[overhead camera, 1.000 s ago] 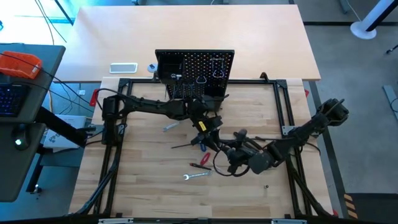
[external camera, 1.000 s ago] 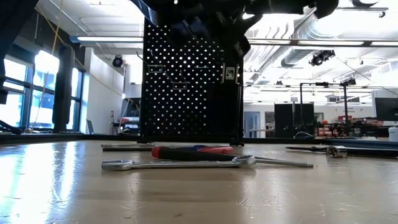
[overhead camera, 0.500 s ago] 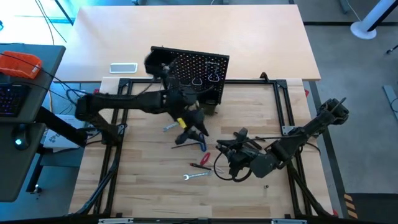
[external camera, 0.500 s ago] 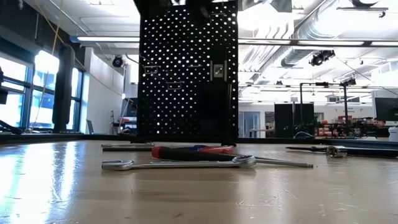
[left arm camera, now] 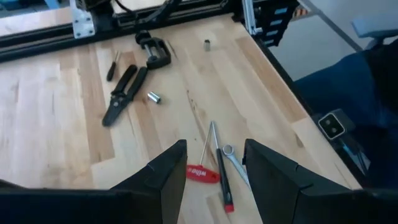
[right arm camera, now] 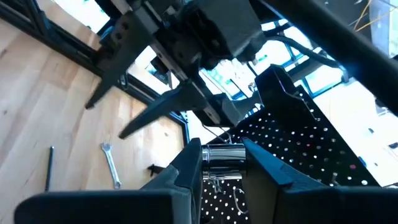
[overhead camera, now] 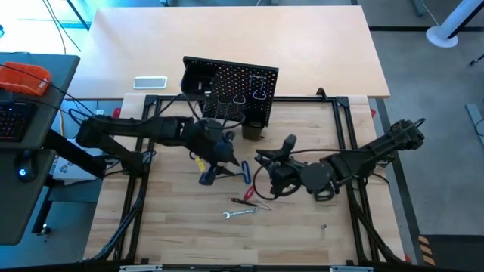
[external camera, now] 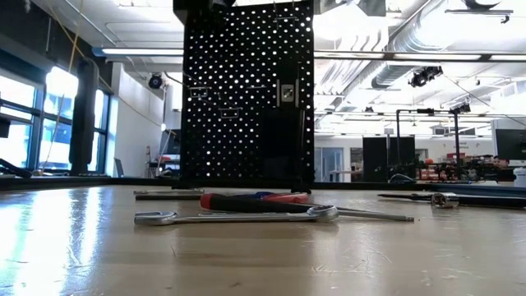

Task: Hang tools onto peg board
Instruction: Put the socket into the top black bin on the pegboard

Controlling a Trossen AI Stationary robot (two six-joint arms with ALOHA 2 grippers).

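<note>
Peg board (overhead camera: 227, 83) placement is what has changed: a second ago it stood square at the back of the counter (overhead camera: 174, 227), and now it sits skewed, one end swung round. The left arm, which was up against it then, has pulled back, and the left hand (left arm camera: 214, 149) hovers over the counter with its jaws apart and nothing between them. The right hand (right arm camera: 222, 149) has risen from the counter toward the board, pinching a small chrome cylinder (right arm camera: 222, 158). I judge the skew makes the hooks harder to line up with.

The board is matt black, rigid, pierced with even rows of holes, and carries thin wire hooks. Loose on the pale wood-grain counter lie a flat silver wrench (overhead camera: 239, 214), a red-handled screwdriver (overhead camera: 243, 198) and a blue-handled T hex key (overhead camera: 243, 168). The left wrist view also shows black pliers (left arm camera: 121, 93) and a black C-clamp (left arm camera: 155, 53).
</note>
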